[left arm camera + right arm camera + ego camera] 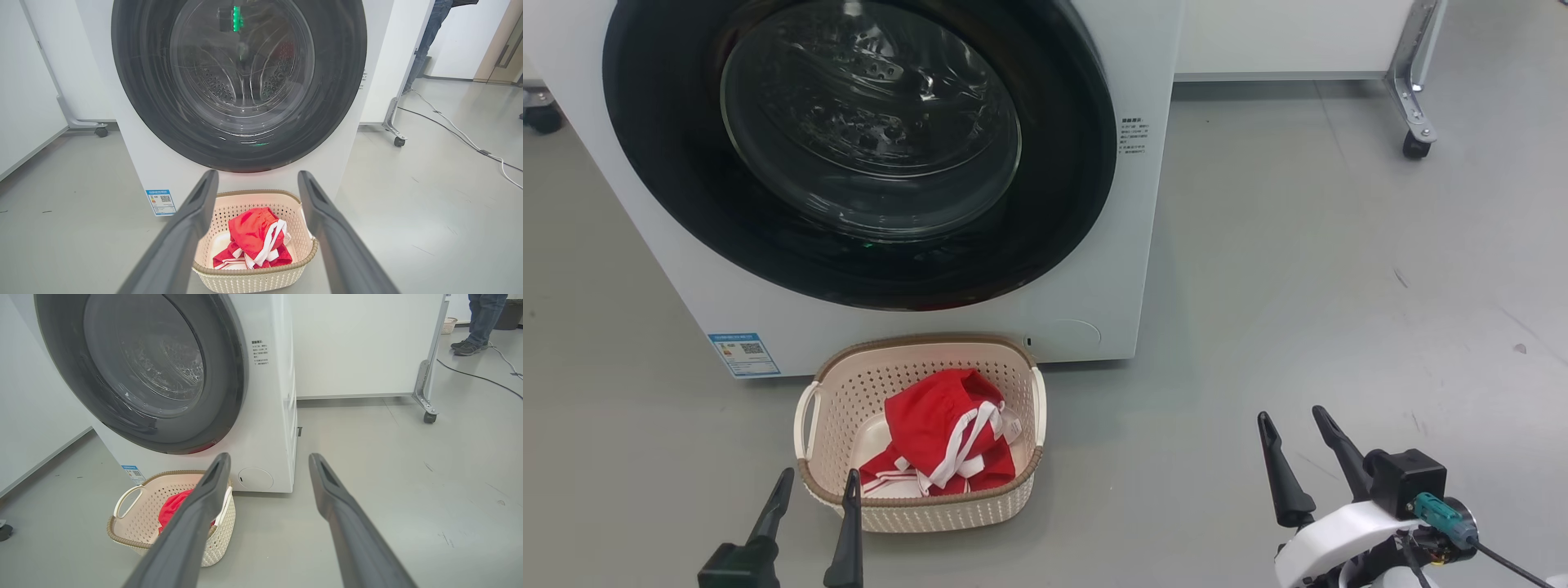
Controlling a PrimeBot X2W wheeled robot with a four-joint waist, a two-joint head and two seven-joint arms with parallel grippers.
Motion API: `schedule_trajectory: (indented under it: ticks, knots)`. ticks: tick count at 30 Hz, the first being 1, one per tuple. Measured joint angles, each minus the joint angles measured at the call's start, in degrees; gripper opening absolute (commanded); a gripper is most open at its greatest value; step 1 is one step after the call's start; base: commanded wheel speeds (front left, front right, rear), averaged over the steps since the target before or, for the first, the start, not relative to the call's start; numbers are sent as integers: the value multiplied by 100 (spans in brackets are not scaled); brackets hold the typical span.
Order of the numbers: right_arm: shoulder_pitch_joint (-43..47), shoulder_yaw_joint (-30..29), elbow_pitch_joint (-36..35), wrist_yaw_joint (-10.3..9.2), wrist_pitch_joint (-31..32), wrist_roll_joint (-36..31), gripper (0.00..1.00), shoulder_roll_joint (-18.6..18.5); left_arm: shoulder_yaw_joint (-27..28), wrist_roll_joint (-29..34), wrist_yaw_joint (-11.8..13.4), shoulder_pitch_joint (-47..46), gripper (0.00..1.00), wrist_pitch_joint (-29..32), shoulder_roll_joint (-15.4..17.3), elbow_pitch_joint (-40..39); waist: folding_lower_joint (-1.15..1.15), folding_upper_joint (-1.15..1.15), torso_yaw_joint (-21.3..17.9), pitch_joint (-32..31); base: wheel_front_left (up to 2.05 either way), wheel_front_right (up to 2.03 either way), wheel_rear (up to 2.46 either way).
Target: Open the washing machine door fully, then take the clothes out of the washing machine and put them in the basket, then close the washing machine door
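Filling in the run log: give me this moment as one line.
washing machine door: shut | clothes: in basket | left tool: open, empty | right tool: open, empty | stage: task looks done

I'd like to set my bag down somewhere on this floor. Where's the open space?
The wide grey floor right of the washing machine, up to the right claw, is bare. Directly before the machine it is crowded: the basket of clothes, left claw close by.

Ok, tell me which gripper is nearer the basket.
Left. The left gripper hangs by the basket, at its near left corner; the right gripper is well off to its right, above the floor.
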Motion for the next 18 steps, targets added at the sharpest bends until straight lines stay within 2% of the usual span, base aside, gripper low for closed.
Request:
schedule_trajectory:
  ticks: [18]
  knots:
    - [247,75,-299,-100,0,0,100,34,12,1,24,139,100,99,14,-202,0,0,6,-39,0,0,0]
